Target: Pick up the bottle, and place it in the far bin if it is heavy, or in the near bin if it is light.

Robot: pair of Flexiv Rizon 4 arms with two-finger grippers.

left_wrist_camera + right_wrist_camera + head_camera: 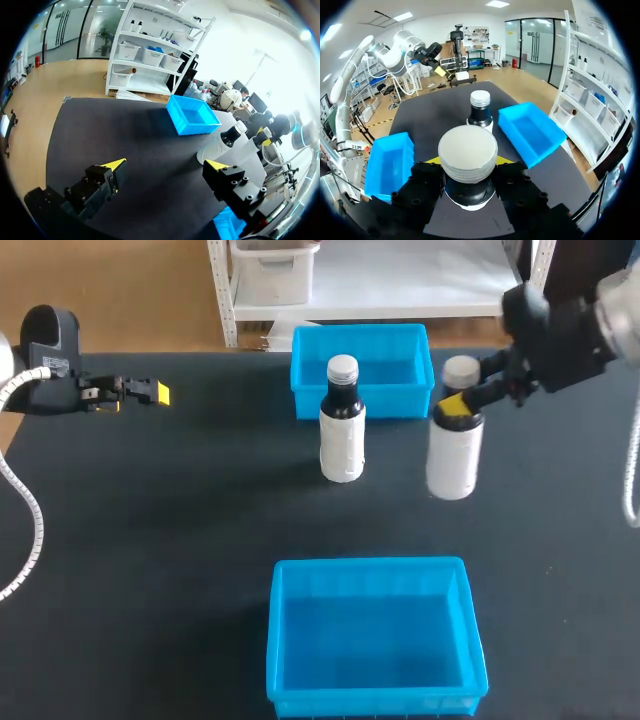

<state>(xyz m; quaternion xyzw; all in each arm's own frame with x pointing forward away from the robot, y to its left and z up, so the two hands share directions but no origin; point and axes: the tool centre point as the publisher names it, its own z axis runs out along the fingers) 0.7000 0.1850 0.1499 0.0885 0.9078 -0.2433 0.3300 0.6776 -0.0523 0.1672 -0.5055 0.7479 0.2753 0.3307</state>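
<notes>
On the black table (150,540), right claw (456,406) grips a bottle (455,462) (left claw (155,392) wide).

Nothing legible — the white label (342,448) on each bottle (455,462) shows no readable print

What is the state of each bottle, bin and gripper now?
Held bottle: upright, capped, gripped at the neck.
Free bottle: upright, capped, standing alone, untouched.
Far bin: empty.
Near bin: empty.
Left gripper: open, holding nothing.
Right gripper: shut on the held bottle.
</notes>
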